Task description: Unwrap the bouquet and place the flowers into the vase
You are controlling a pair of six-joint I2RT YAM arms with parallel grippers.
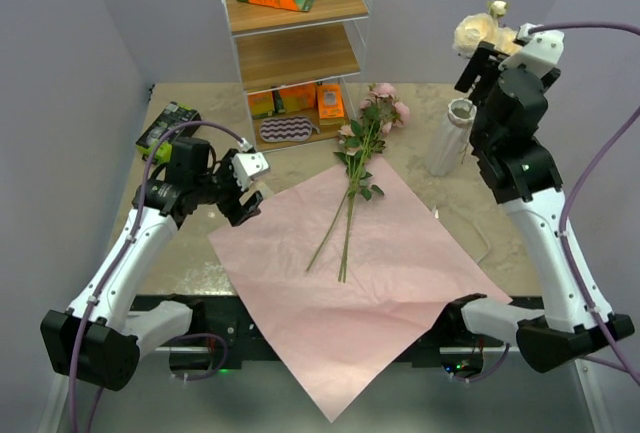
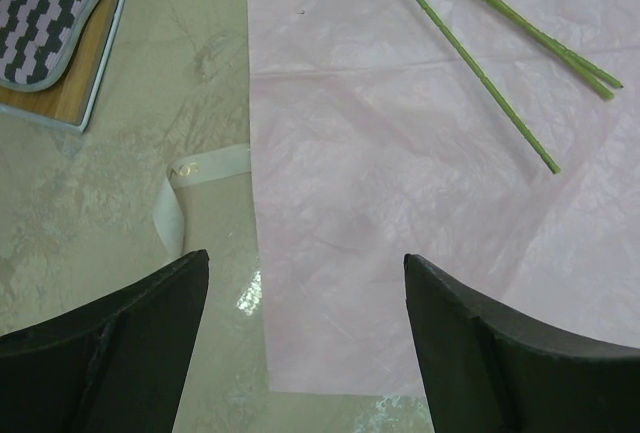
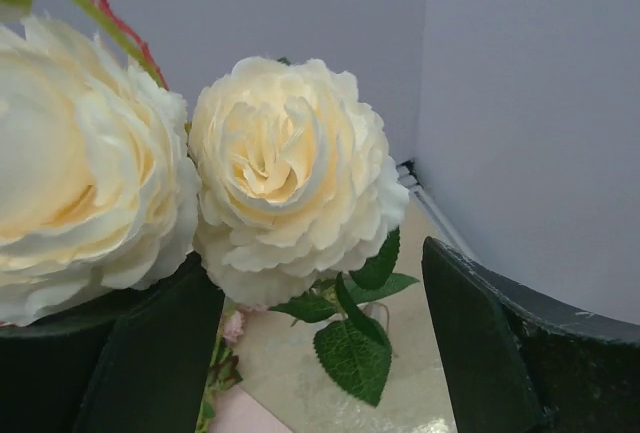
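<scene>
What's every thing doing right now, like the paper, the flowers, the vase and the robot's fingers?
vase, standing upright.
pink sheet, unwrapped, spread out flat.
pink roses, lying on the sheet, not in the vase.
ribbon, untied, lying loose.
left fingers, open, empty.
right fingers, open, raised high.
cream roses, up by the right fingers, not squeezed, stems hidden.
</scene>
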